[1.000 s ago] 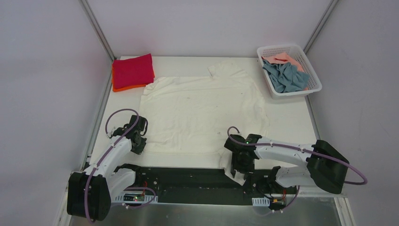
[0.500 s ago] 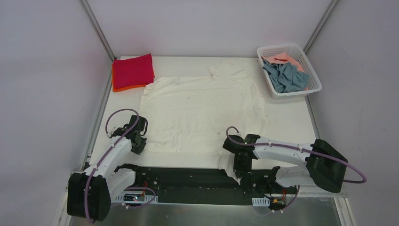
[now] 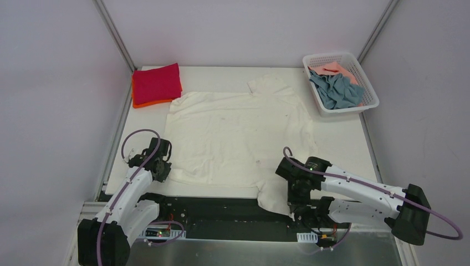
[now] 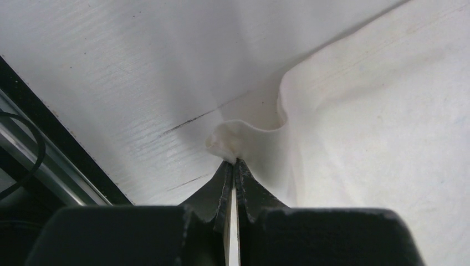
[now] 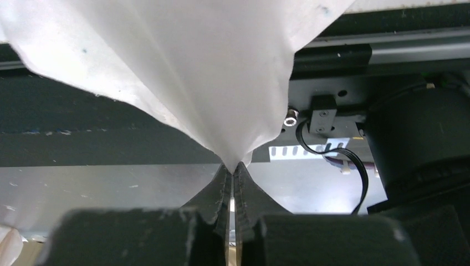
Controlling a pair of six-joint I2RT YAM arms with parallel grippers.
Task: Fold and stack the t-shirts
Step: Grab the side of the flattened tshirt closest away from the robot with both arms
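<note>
The left gripper (image 4: 233, 162) and right gripper (image 5: 233, 165) are clamped on the cream shirt's (image 3: 238, 127) near corners. They have dragged it toward 6 o'clock, probably to flatten it for folding.

cream t-shirt (image 3: 238, 133): matt cloth | table (image 3: 343, 138): smooth white board | basket (image 3: 331, 56): plastic mesh

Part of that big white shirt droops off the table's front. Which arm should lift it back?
Probably right: the right gripper is shut on the hanging corner of the cream-white shirt; the left gripper pinches an edge lying on the table.
</note>
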